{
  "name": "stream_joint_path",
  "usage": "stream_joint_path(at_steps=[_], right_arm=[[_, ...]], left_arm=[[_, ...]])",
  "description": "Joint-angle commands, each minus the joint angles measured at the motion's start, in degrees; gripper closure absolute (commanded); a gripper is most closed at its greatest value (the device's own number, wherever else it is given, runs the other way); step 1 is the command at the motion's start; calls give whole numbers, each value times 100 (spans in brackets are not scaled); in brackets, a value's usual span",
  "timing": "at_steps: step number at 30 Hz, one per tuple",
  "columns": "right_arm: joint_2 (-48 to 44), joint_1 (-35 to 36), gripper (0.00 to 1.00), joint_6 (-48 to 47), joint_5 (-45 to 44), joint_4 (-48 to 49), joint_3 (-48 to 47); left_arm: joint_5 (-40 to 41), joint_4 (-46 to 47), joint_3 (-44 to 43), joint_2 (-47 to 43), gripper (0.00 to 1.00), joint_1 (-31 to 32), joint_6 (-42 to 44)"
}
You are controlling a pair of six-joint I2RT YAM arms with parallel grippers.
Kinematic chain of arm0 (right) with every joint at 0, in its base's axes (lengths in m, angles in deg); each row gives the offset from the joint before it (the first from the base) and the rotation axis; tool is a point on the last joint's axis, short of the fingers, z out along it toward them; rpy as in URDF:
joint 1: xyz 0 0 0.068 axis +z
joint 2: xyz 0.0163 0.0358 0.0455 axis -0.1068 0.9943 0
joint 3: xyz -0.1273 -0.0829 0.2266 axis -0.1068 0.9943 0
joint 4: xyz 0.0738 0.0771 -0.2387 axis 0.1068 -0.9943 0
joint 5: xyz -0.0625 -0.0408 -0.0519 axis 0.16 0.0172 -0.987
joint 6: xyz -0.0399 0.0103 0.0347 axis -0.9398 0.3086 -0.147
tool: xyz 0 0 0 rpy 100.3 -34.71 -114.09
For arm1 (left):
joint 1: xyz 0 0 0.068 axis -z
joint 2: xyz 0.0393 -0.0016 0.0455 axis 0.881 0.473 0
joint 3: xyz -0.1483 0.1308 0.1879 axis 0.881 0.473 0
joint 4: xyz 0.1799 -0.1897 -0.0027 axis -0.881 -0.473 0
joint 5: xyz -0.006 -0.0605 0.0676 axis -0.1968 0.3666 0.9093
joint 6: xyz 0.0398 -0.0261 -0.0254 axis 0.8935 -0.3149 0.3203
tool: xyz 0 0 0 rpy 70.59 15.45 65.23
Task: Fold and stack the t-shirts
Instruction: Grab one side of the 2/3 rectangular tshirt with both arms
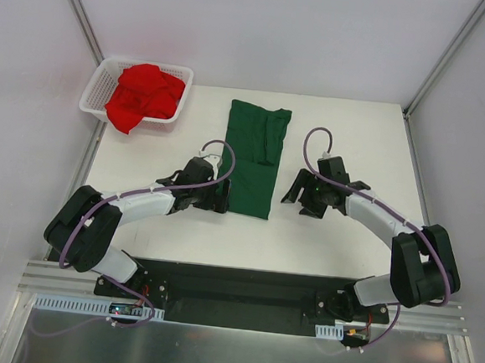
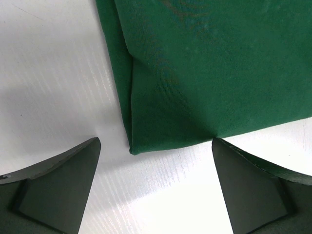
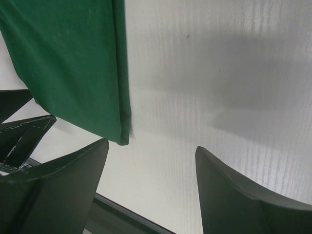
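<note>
Green t-shirt (image 1: 254,157) lies flat on the counter (image 1: 355,140) as a long narrow folded strip, and both tools sit low at its near end, one on each side. Starting at the left tool (image 1: 218,198), its fingers stand wide apart with nothing between them but bare counter and the near left corner of the cloth, which shows in the wrist view just ahead of the gap; a doubled edge runs along that side of the strip. The right tool (image 1: 302,199) also has its fingers spread and grips nothing; in its wrist view the near right corner of the green cloth ends just ahead of one finger, while the rest of the gap faces plain white counter. From above, the left tool is just beside the left edge of the strip, the right tool near the right edge but apart from it. Farther out, the strip runs away from the arms and widens a little at its far end. Well off at the far left corner, a white mesh basket (image 1: 94,92) holds the red t-shirt (image 1: 144,96), crumpled in a heap that spills over the near rim
</note>
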Motion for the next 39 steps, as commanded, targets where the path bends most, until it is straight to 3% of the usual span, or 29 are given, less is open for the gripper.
stream_joint_path(at_steps=[1, 9, 20, 30, 39], right_arm=[[-259, 122, 24, 138, -36, 296, 161], [-4, 632, 24, 138, -1, 752, 328], [618, 659, 25, 244, 420, 1527, 434], [1472, 650, 26, 235, 807, 2027, -6], [1262, 694, 26, 366, 817, 2089, 459]], left_arm=[[-36, 46, 82, -51, 1, 43, 92], [35, 125, 134, 124, 1, 43, 65], [-123, 187, -76, 388, 2, 43, 39], [-211, 170, -164, 581, 20, 43, -49], [-167, 11, -173, 555, 28, 43, 21]])
